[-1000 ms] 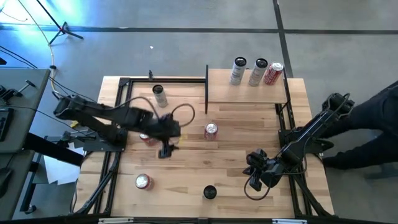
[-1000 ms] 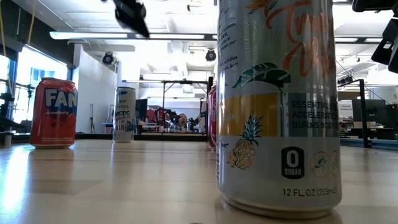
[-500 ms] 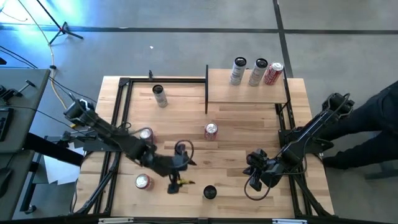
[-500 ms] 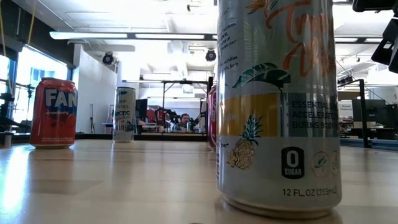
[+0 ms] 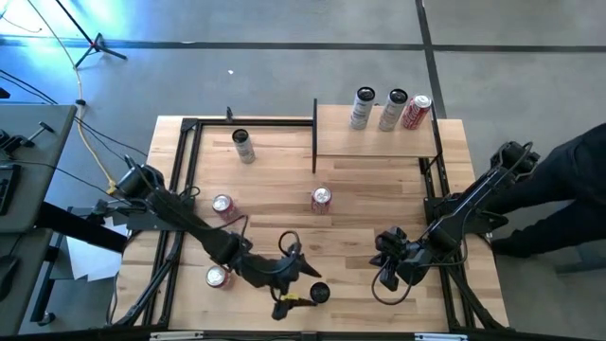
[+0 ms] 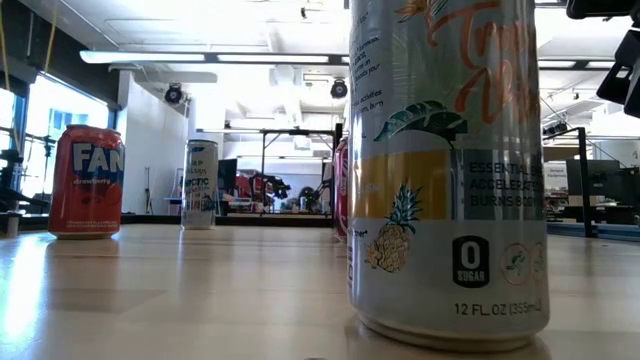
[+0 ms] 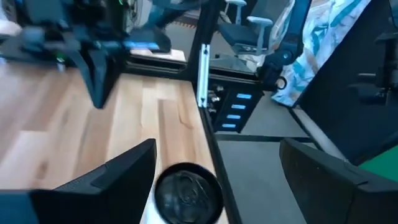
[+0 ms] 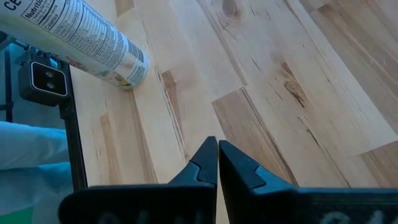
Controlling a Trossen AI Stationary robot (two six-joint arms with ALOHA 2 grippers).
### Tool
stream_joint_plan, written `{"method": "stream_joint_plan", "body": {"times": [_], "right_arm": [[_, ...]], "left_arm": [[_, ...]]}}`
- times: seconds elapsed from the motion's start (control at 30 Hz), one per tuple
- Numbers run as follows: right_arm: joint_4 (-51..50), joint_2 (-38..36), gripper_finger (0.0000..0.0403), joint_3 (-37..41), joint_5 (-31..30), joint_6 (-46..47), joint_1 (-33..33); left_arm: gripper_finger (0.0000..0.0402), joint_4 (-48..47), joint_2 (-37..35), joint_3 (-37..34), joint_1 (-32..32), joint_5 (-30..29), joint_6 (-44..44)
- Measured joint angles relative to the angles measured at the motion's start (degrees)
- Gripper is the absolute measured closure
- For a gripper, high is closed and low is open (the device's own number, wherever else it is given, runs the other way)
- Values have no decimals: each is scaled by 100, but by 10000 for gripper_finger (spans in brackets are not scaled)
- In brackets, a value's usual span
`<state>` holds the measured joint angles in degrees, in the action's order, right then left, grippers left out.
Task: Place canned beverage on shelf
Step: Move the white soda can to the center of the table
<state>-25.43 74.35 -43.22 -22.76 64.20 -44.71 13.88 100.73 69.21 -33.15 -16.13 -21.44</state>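
A tall silver can (image 6: 445, 170) with a dark top (image 5: 319, 293) stands upright near the table's near edge. My left gripper (image 5: 301, 288) reaches level toward it from the left, open, one finger (image 7: 106, 180) on either side of the can top (image 7: 186, 193) without touching it. The shelf (image 5: 374, 140) at the far right carries three upright cans (image 5: 394, 110). My right gripper (image 5: 388, 275) waits shut at the near right, above the bare wood (image 8: 249, 74).
Loose cans stand on the tabletop: a dark-topped slim one (image 5: 243, 145) at the far left, and red ones at the centre (image 5: 320, 200), left (image 5: 222, 206) and near left (image 5: 219, 277). A black frame post (image 5: 314, 133) bounds the shelf's left side.
My left gripper has swung from the table's middle toward the near edge and to the right, tipping from pointing down to almost level, and now stands at the dark-topped can. The cans have not moved.
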Motion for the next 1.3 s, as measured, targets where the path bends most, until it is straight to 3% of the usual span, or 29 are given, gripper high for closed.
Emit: {"method": "stream_joint_plan", "body": {"times": [0.2,0.67,1.3], "right_arm": [[0,0,402,1,4,-8,4],[0,0,402,-1,4,-3,4],[0,0,402,-1,4,-2,6]], "left_arm": [[84,428,377,-2,-35,187,-149],[84,1301,1034,0,17,193,780],[84,1299,1100,2,-6,-257,1198]]}}
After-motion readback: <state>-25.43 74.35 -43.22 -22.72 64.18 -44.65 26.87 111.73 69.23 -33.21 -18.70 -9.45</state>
